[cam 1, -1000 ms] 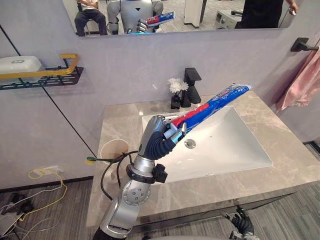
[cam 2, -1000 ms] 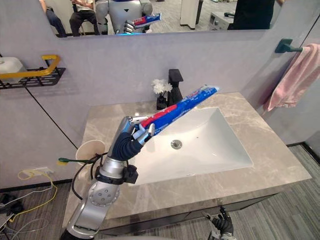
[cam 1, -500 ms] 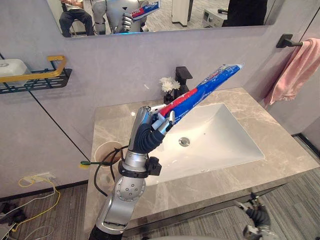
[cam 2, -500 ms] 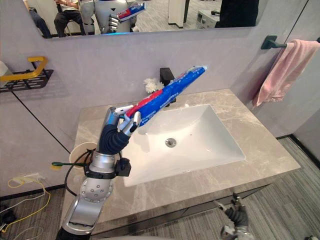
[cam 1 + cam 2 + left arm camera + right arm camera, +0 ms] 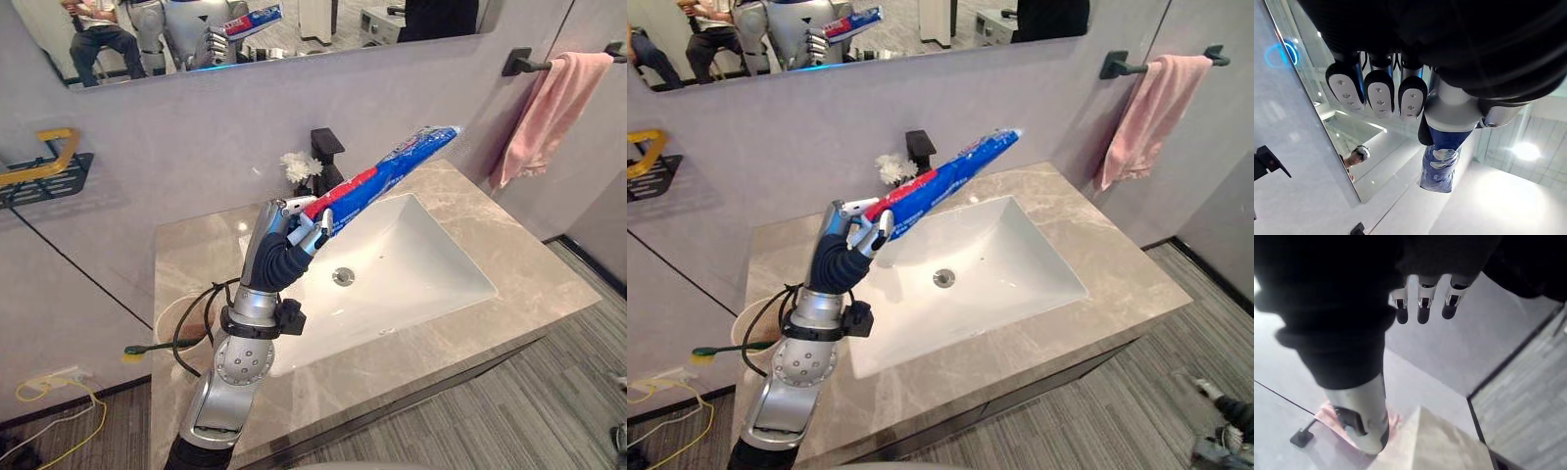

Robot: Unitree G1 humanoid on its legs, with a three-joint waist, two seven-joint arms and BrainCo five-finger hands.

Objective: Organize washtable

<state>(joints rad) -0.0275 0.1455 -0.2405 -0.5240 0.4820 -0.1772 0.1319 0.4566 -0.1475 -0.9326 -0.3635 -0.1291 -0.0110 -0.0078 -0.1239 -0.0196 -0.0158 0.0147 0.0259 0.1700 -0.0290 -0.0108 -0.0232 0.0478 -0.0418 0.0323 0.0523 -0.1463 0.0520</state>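
Blue-and-red toothpaste tube [image 5: 382, 178] slants up over the sink [image 5: 436, 269], its lower end clamped in the left hand [image 5: 292, 233] above the marble desk [image 5: 534, 279]. Fingers relaxed, the right hand [image 5: 1422, 308] holds nothing.

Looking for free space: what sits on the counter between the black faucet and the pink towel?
Nothing: the right eye view shows bare countertop from faucet to towel; the toothpaste tube in the left hand merely crosses in front.
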